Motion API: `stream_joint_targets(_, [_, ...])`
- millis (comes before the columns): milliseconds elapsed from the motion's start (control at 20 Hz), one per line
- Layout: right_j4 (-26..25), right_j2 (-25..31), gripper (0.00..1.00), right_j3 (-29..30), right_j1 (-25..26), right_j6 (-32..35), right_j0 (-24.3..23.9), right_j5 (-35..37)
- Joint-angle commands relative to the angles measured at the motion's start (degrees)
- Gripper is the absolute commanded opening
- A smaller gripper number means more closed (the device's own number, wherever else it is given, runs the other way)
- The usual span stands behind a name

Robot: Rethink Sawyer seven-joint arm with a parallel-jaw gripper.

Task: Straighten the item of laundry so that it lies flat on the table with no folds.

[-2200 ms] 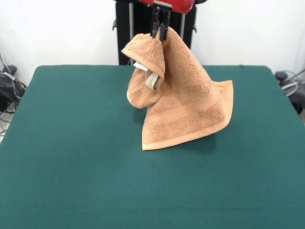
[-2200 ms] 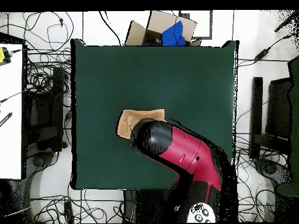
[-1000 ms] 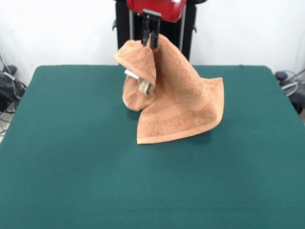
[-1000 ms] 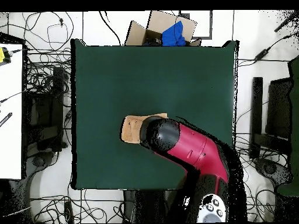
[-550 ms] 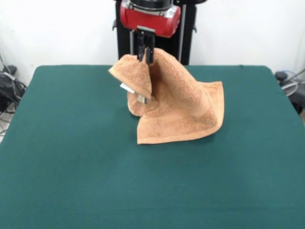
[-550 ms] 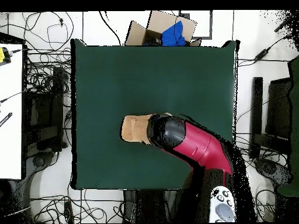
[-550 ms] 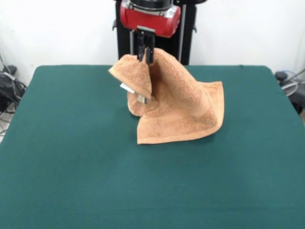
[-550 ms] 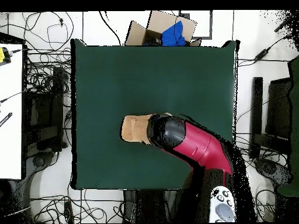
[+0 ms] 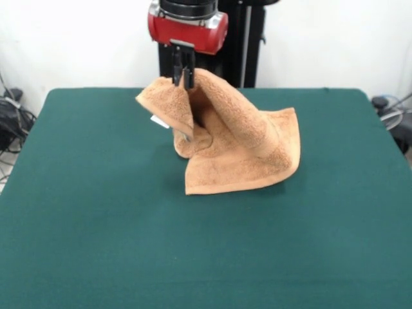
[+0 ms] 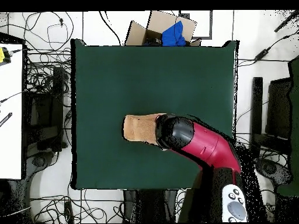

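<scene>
The light-orange towel point(image 9: 241, 145) is lifted at one corner and slopes down to the dark green table point(image 9: 96, 225), where its right and front parts rest. A folded flap with a small white tag point(image 9: 158, 121) hangs under the lifted corner. My gripper point(image 9: 183, 77) is shut on that corner, above the table's far middle. In the overhead view the towel point(image 10: 139, 128) shows left of the red arm point(image 10: 198, 146), which hides the gripper and the rest of the towel.
A cardboard box with a blue thing point(image 10: 169, 32) stands beyond the table's far edge in the overhead view. Cables lie on the floor all round the table. A white desk point(image 10: 10, 111) stands at the left.
My gripper has moved left in the front view and come lower, carrying the towel corner. The towel now lies lower and more spread on the table.
</scene>
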Motion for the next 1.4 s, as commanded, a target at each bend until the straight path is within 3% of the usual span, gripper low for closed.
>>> stream_joint_targets(50, [-4.29, 6.76, 0.00, 2.90, -0.05, -1.59, -1.50, 0.39])
stream_joint_targets(700, [-6.70, 8.04, 0.00, 3.04, 0.29, 0.26, -2.77, -1.10])
stream_joint_targets(1400, [-9.18, 9.03, 0.00, 5.54, 5.60, 5.17, -2.38, -13.88])
